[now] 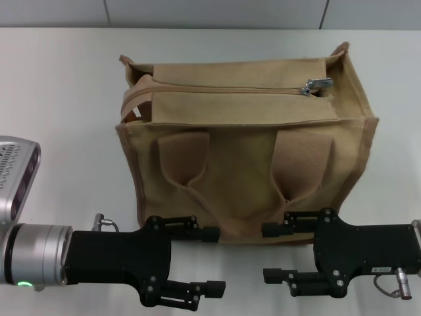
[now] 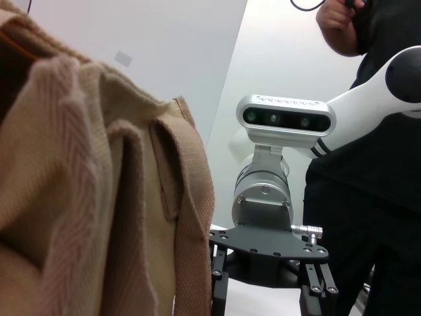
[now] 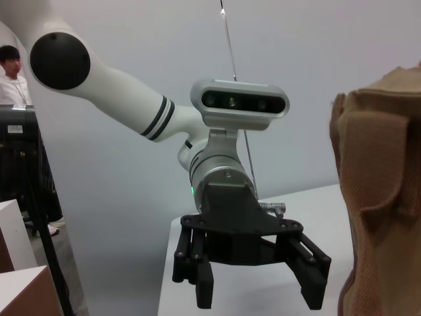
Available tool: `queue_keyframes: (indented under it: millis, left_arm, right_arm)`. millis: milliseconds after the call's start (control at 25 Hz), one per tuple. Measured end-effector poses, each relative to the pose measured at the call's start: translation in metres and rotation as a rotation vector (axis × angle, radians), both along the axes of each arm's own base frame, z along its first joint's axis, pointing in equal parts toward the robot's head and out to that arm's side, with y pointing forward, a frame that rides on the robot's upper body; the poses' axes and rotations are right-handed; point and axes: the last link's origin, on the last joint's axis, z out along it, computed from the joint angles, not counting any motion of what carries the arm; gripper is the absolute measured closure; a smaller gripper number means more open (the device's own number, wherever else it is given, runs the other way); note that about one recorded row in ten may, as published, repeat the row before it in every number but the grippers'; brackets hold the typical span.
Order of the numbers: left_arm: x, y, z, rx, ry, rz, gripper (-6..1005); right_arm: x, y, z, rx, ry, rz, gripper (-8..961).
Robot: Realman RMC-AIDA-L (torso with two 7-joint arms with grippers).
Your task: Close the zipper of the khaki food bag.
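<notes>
The khaki food bag (image 1: 243,164) stands upright mid-table, one wide handle hanging down its front face. The zipper (image 1: 230,88) runs along the top, and its silver pull tab (image 1: 317,85) lies near the right end. My left gripper (image 1: 212,260) is open and empty, low in front of the bag's near bottom edge, pointing right. My right gripper (image 1: 270,253) is open and empty, facing it from the right. Each far finger lies at the bag's bottom edge. The bag's side (image 2: 99,197) fills the left part of the left wrist view, and its corner (image 3: 381,197) shows in the right wrist view.
The white table (image 1: 59,99) spreads around the bag, with a grey wall behind. The left wrist view shows my right gripper (image 2: 266,293) and a person (image 2: 375,99) in dark clothes. The right wrist view shows my left gripper (image 3: 256,289) and a bystander (image 3: 10,72).
</notes>
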Motion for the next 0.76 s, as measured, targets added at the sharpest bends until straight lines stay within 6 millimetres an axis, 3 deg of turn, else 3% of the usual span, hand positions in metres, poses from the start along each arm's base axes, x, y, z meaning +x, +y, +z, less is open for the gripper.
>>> queue_keyframes:
  millis: [760]
  left_arm:
    - [-0.0049, 0.0033, 0.0036, 0.021, 0.017, 0.017, 186]
  right_arm:
    - [-0.0044, 0.0036, -0.0022, 0.011, 0.004, 0.03, 304]
